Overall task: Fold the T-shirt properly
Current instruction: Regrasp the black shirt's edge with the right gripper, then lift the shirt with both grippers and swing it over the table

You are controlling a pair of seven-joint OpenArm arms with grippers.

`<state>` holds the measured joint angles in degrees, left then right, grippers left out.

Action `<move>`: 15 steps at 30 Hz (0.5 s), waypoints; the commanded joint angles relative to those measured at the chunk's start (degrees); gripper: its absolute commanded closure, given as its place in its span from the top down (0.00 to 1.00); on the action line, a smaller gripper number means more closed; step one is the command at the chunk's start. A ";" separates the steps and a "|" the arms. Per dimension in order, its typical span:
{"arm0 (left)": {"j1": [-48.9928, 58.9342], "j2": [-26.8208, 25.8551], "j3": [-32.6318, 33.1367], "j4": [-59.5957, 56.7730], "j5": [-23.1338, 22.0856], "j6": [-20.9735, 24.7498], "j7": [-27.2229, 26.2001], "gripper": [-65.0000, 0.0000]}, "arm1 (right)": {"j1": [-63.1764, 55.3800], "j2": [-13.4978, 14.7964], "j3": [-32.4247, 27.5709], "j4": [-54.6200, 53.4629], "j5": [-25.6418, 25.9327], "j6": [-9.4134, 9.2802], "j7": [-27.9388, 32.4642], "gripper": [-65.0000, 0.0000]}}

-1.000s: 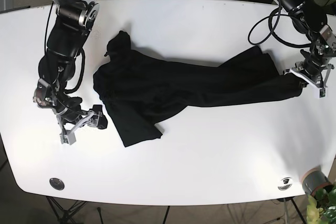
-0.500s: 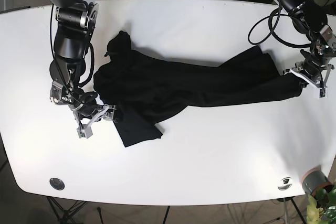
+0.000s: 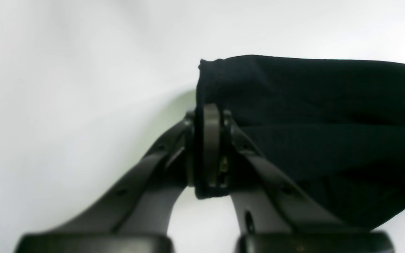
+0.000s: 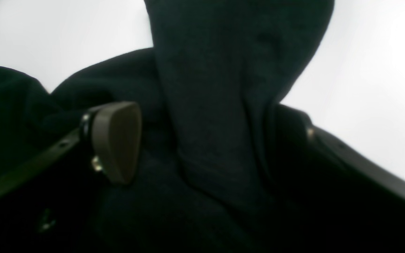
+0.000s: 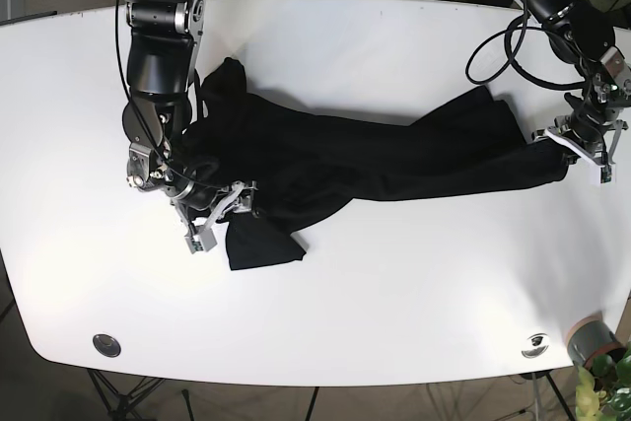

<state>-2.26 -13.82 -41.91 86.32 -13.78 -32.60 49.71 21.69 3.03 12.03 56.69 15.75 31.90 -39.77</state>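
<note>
Spreading across the middle of the white surface (image 5: 394,293), a black T-shirt (image 5: 335,160) is seen in the base view, stretched lengthwise from centre-left to the right edge, w/ a bunched lump at upper left and a loose flap hanging toward lower left.

At the far right of the base frame the left hand (image 5: 584,148) is placed at the shirt's right end. In the left wrist view its fingers (image 3: 211,140) are pressed together w/ a hemmed corner of the fabric (image 3: 311,116) pinched between them; the cloth runs off to the right of that frame and bare surface (image 3: 65,70) fills the left side. So the left hand is closed, gripping the T-shirt.

At centre-left of the base frame the right hand (image 5: 219,214) is lowered onto the shirt's left portion, just above the hanging flap, w/ its arm coming down from the upper left. In the right wrist view one grey finger pad (image 4: 116,140) is seen at left-centre and the other finger at right is mostly lost in dark cloth; a raised ridge of fabric (image 4: 223,105) stands between them, not yet squeezed. The right hand is thus held apart, straddling the fold.

A round metal fitting (image 5: 106,345) is set into the surface at lower left, another (image 5: 535,343) at lower right.
</note>
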 commanded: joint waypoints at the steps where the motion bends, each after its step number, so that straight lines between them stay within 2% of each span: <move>1: -0.86 -1.08 -0.24 1.19 -0.68 0.03 -1.41 0.00 | 0.94 0.27 0.14 0.50 -1.11 -0.47 -1.59 0.59; 3: -0.86 -1.08 -0.24 1.37 -0.77 0.03 -1.41 0.00 | 1.03 0.27 0.23 0.50 -1.11 -0.47 -1.33 0.39; 5: -0.86 -1.08 -0.24 1.72 -0.94 0.03 -1.32 0.00 | 1.03 0.36 -0.03 0.68 -0.76 -0.47 -0.71 0.11; 6: -0.95 -1.08 -0.24 2.25 -0.94 0.03 -1.23 0.00 | 1.12 0.53 -0.03 0.85 -0.76 -0.47 -0.71 0.02; 7: -0.95 -1.08 -0.24 2.77 -0.94 0.03 -1.05 0.00 | 1.21 0.62 -0.12 0.94 -0.76 -0.21 -0.71 0.02; 9: -1.03 -1.08 -0.24 4.09 -0.94 0.03 -0.88 0.00 | 2.35 0.71 0.23 1.56 -0.67 -0.03 -0.89 0.08; 12: -2.09 -1.08 -0.24 6.56 -1.03 0.03 1.41 0.00 | 2.53 2.82 0.23 5.25 -0.58 -0.03 -1.24 0.03; 15: -4.29 -1.08 -0.33 9.02 -1.03 -0.06 4.92 0.00 | 2.79 4.23 0.23 9.91 -0.58 -0.03 -4.50 0.03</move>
<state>-4.69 -13.72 -41.93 92.53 -14.11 -32.62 54.72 22.17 5.87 12.03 62.87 14.61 31.70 -44.07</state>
